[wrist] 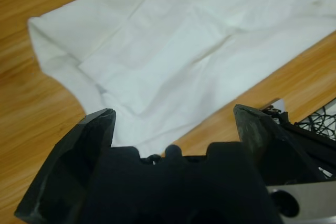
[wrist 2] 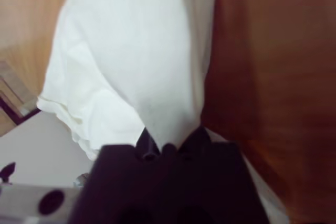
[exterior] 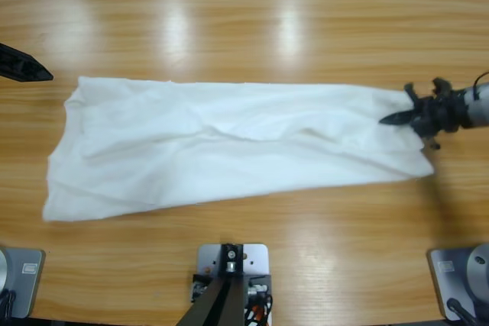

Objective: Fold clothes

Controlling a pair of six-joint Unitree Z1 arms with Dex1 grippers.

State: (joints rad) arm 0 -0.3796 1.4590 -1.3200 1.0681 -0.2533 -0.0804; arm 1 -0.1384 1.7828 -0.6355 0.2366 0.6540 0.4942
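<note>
High view: a white T-shirt [exterior: 229, 146], already folded into a long band, lies flat across the middle of the wooden table [exterior: 244, 28]. The right gripper [exterior: 403, 116], entering from the right edge, has its jaws pinched on the shirt's right end; in the right wrist view the cloth [wrist 2: 142, 61] runs straight into the closed jaws and hangs taut. The left gripper [exterior: 47, 75] sits at the left edge, near but apart from the shirt's left end; in the left wrist view its jaws stand spread and empty above that end [wrist: 173, 51]. The step in hand appears to be dragging the shirt by its right end toward the right. To do it well, stay low over the table, travel along the band's length, and keep the edges aligned.
</note>
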